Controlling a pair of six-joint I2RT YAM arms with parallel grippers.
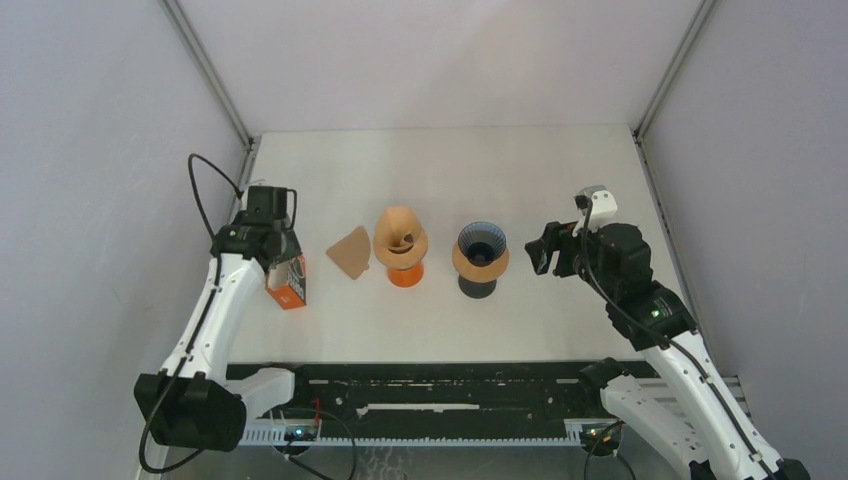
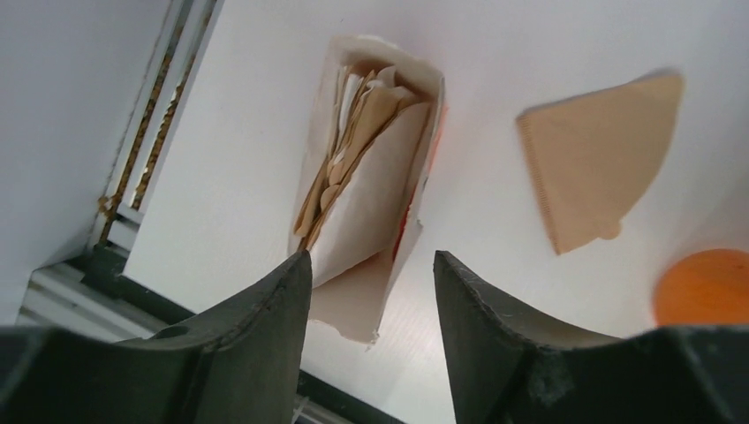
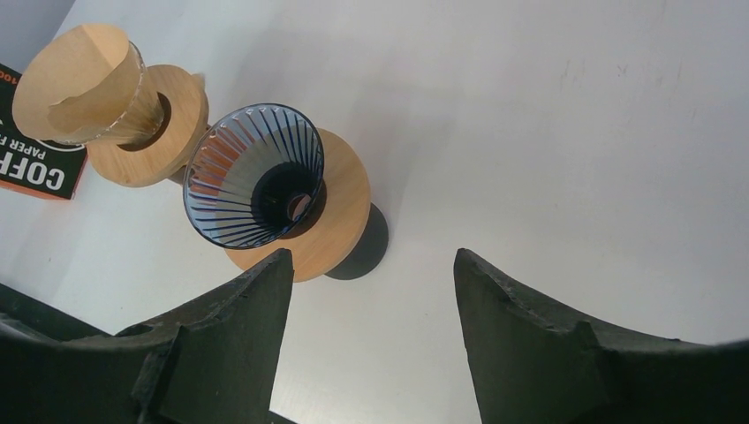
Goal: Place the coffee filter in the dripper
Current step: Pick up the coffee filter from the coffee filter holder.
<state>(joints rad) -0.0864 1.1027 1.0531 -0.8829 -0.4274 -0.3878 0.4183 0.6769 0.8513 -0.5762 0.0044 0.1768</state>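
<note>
Top external | 2 drippers [image 1: 401, 240] [image 1: 481, 250] | 1 loose filter [image 1: 350, 253] | 1 box [image 2: 371, 159] | left gripper [image 2: 371, 265], right gripper [image 3: 371, 261] parted, empty

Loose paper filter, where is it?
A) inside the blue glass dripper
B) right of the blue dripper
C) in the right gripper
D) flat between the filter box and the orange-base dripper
D: the loose paper filter lies flat between the filter box and the orange-base dripper.
</note>
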